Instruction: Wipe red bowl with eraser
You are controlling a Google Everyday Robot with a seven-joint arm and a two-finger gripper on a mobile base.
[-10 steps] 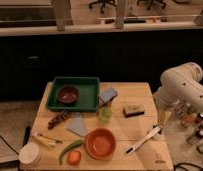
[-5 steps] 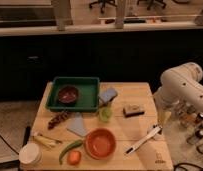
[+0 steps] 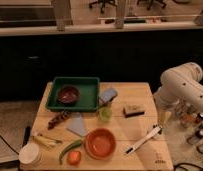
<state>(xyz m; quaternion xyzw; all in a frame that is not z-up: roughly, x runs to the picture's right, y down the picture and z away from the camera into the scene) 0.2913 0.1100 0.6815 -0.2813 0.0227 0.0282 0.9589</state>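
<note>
Eraser (image 3: 133, 110) lies near the right edge of your table (image 3: 130, 92), touched by nothing. The red bowl (image 3: 100, 143) sits apart from it by the front edge. Your gripper (image 3: 164, 117) hangs just beyond the right edge, jaws released and empty.

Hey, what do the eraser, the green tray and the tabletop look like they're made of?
Eraser: tan top looks like felt or foam over a dark base, matte; uncertain. Green tray: probably plastic, uniform colour, smooth raised rim. Tabletop: pale wood, visible plank lines, matte. The pincer hangs open beyond the table's right edge, touching none of them.
</note>
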